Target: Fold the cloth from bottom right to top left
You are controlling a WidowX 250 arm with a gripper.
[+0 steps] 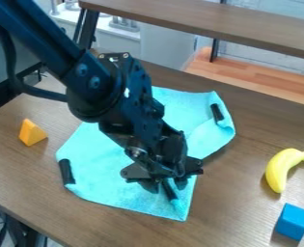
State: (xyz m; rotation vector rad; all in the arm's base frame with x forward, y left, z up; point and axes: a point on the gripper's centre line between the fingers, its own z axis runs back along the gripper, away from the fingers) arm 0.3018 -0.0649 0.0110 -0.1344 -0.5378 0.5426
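tbh, the light, probably floppy turquoise fabric cloth (103, 166) is best pinched at its bottom-right corner (182, 211); black two-finger gripper (166, 185) is spread apart.

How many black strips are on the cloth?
3 strips: one on the left of the cloth, one upper right, one at the bottom, by the tool. The arm may hide more.
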